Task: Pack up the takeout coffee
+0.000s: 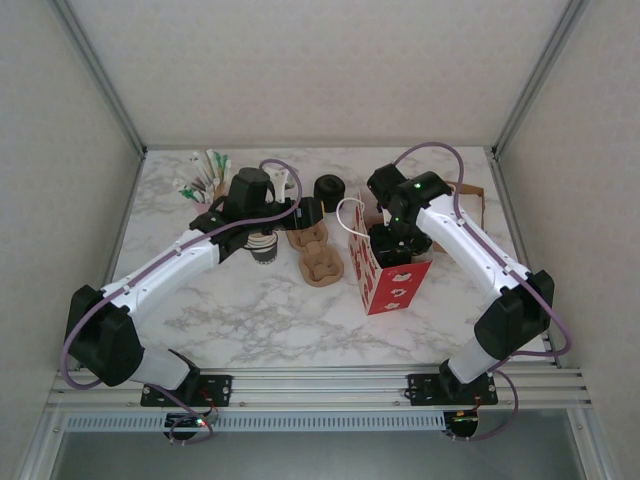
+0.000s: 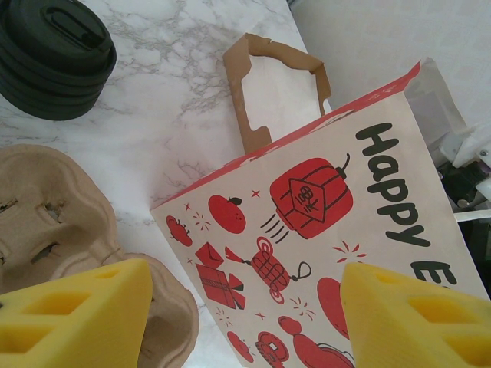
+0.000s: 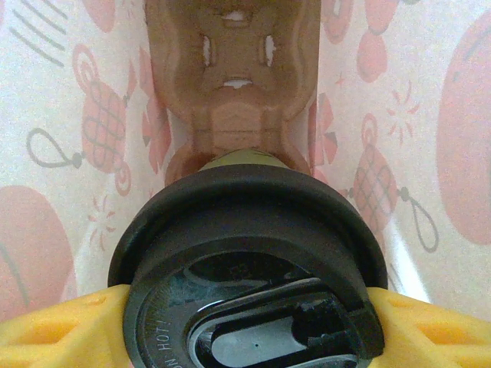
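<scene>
Inside the red-and-white printed paper bag (image 3: 61, 115), my right gripper (image 3: 245, 314) is around the takeout coffee (image 3: 245, 230) at the rim of its round black lid. A sliver of the cream cup shows beyond the lid. Below it, a brown pulp carrier (image 3: 234, 69) lies at the bag's bottom. From above, the right gripper (image 1: 387, 243) reaches down into the bag (image 1: 395, 288). My left gripper (image 2: 245, 307) stands open beside the bag (image 2: 322, 230), nothing between its yellow fingers (image 2: 77, 314). In the top view the left gripper (image 1: 306, 213) hovers left of the bag.
Pulp cup carriers (image 1: 318, 255) lie left of the bag, also at my left fingers (image 2: 54, 222). A stack of black lids (image 1: 328, 190) stands behind. Cream cups with a dark band (image 1: 263, 248) sit under the left arm. Stirrers and packets (image 1: 205, 175) lie back left; an open brown cardboard box (image 2: 276, 84) is behind the bag.
</scene>
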